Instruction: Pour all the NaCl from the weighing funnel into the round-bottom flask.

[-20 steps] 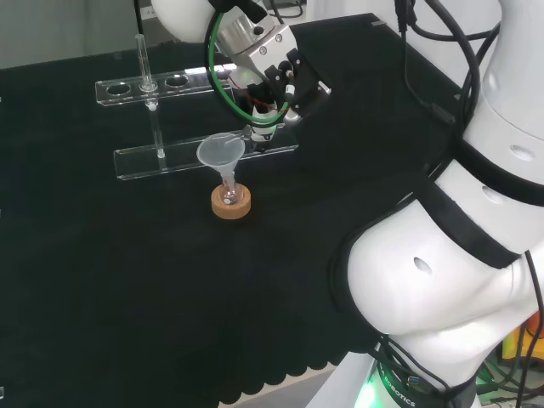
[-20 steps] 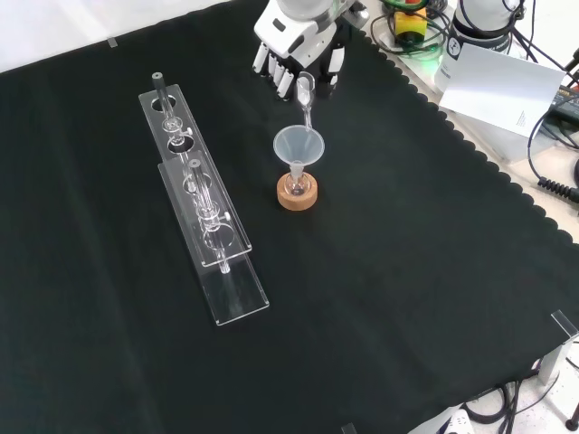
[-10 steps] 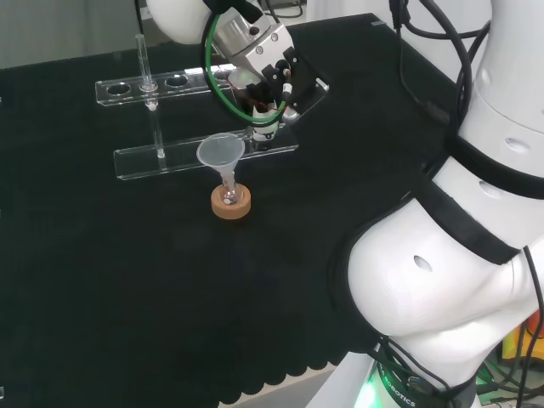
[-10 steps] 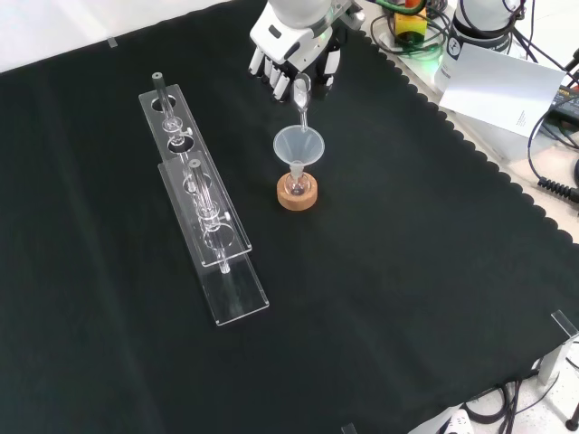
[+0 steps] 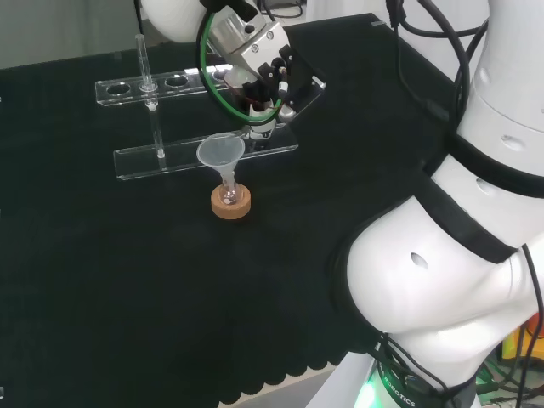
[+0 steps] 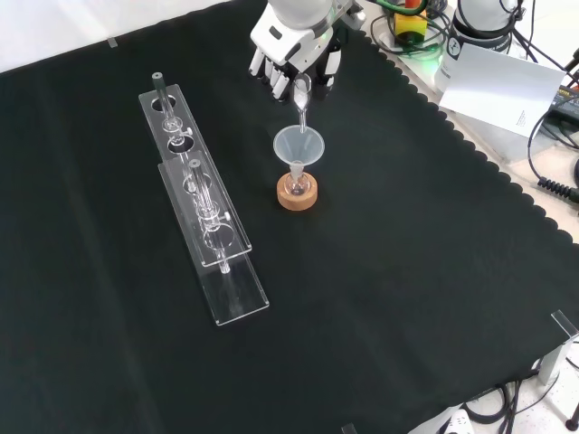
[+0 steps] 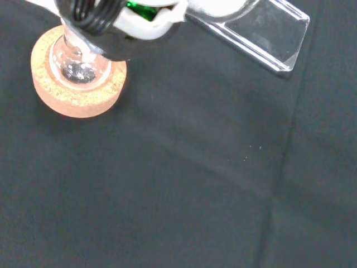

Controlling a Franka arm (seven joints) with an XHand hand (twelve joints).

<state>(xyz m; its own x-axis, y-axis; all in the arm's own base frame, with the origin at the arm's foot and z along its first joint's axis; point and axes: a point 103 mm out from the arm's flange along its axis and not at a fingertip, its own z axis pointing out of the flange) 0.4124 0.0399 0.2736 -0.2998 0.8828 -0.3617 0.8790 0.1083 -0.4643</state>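
A small round-bottom flask (image 6: 296, 184) sits on a cork ring (image 6: 297, 193) with a clear funnel (image 6: 298, 146) in its neck. In the head view the same flask (image 5: 229, 195), cork ring (image 5: 231, 205) and funnel (image 5: 221, 151) stand mid-cloth. The hand (image 6: 294, 45) hangs just behind the funnel, its fingers curled round a small glass weighing funnel (image 6: 303, 98) that points steeply down, tip over the funnel's mouth. In the head view the hand (image 5: 265, 75) is to the upper right of the funnel. In the wrist view the flask (image 7: 79, 62) holds a little grey-white powder on its cork ring (image 7: 75, 95).
A clear acrylic rack (image 6: 206, 235) with glass tubes lies left of the flask in the front view; in the head view the rack (image 5: 202, 150) runs behind the funnel. White paper (image 6: 500, 86) and cables lie beyond the cloth's scalloped edge at the right.
The hand has stayed almost still over the funnel, the weighing funnel at about the same tilt. Flask, funnel and rack have not moved.
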